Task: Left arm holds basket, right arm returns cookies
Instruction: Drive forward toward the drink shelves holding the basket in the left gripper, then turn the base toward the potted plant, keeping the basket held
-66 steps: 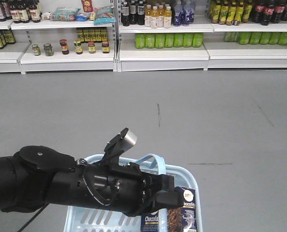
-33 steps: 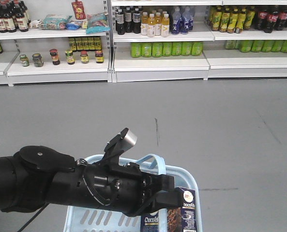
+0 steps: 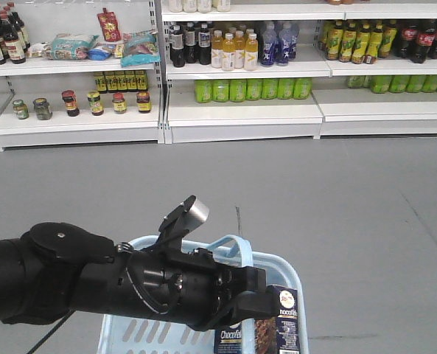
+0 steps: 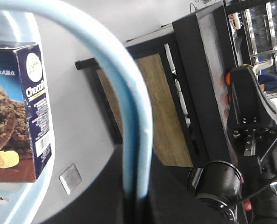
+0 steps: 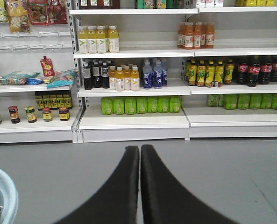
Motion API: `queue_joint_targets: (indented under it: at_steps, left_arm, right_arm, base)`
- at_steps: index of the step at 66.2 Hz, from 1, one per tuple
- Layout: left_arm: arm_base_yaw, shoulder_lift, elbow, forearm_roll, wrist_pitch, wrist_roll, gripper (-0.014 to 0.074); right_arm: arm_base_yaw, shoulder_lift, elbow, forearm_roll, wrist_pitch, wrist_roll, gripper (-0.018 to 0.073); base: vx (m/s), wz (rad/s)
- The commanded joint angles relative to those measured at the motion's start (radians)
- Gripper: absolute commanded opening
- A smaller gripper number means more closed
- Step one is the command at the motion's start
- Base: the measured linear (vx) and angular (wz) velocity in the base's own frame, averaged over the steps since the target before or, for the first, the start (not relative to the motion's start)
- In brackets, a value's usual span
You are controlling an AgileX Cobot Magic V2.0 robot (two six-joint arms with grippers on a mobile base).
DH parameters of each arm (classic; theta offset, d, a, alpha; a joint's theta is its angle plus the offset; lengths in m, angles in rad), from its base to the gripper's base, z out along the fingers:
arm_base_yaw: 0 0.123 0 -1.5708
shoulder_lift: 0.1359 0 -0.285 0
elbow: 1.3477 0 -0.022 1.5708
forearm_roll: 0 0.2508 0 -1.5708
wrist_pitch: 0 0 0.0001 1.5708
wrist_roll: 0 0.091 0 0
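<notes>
Left end effector: closed on the looped light blue plastic handle. In the wrist view the strap runs straight down into the dark jaws.
Right end effector: its two smooth black fingers are pressed together along their length, with nothing between them. It points across the floor at the shelves.
Done so far: the hold on the basket looks secure. The thick black left arm reaches over the basket from the left side.
Left to do: by my reading, the whole return. The carton is in the basket, no finger touches it, and the shelving is well apart from the robot.
Handle: a flat, rounded band of glossy plastic, arching above the basket's far rim.
Basket: a light blue plastic shopping basket with slotted sides, thin walls and rounded corners. It is wider than the arm that carries it.
Cookies: a tall dark navy cardboard carton with crisp square edges. It stands upright in the basket's near right corner, just beside the right wall. It has white "Choco…" lettering, a chocolate cookie picture and a white barcode panel. The printed board looks stiff, so it should take a firm pinch.
Floor: plain matt grey flooring, faintly scuffed.
Shelving: white metal shelves carrying green plastic bottles, dark and orange drinks above them, and small glass jars towards the left end.
</notes>
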Motion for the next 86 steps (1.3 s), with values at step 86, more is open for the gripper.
queue_joint_targets:
  at_steps: [86]
  left_arm:
    - [-0.003, -0.046, -0.029, -0.049, 0.037, 0.003, -0.0006]
  right_arm:
    - [0.001, -0.010, -0.001, -0.005, -0.076, -0.009, -0.0009]
  base:
    - [0.37, 0.00]
